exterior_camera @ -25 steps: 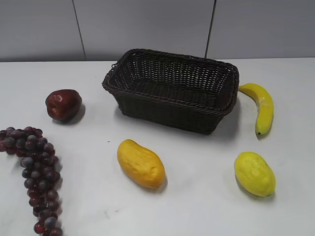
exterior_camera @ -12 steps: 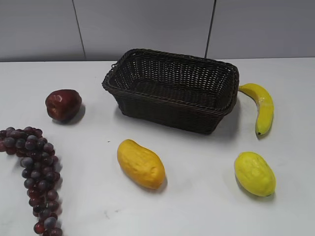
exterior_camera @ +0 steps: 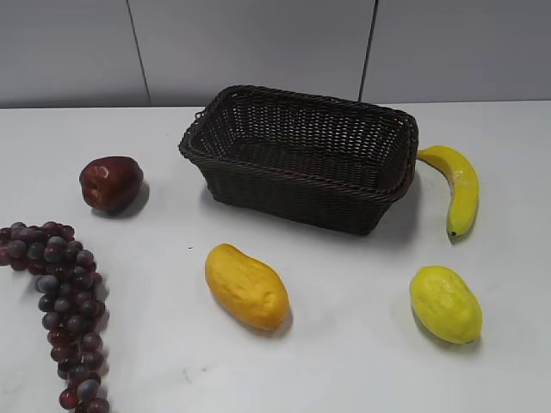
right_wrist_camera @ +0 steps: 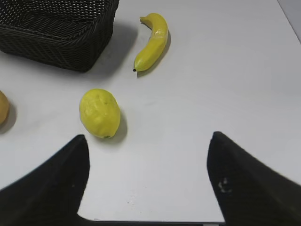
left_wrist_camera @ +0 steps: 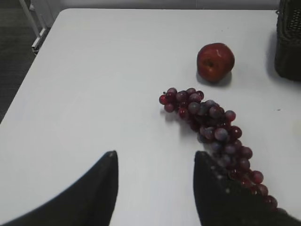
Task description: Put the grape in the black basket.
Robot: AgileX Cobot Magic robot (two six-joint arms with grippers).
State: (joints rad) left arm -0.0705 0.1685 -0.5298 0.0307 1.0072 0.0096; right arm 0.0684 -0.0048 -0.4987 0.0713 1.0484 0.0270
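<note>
The grape [exterior_camera: 65, 301] is a long dark purple-red bunch lying on the white table at the front left of the exterior view; it also shows in the left wrist view [left_wrist_camera: 214, 127]. The black basket [exterior_camera: 301, 159] stands empty at the middle back; its corner shows in the left wrist view [left_wrist_camera: 288, 47] and the right wrist view [right_wrist_camera: 56, 28]. My left gripper [left_wrist_camera: 155, 157] is open and empty, above the table just left of the bunch's near end. My right gripper [right_wrist_camera: 148, 141] is open and empty over bare table. Neither gripper shows in the exterior view.
A dark red apple [exterior_camera: 110, 183] lies left of the basket. An orange-yellow mango [exterior_camera: 246, 286] lies in front of it. A yellow lemon-like fruit [exterior_camera: 445, 303] lies at the front right and a banana [exterior_camera: 458, 188] right of the basket. The table's left edge [left_wrist_camera: 28, 84] shows.
</note>
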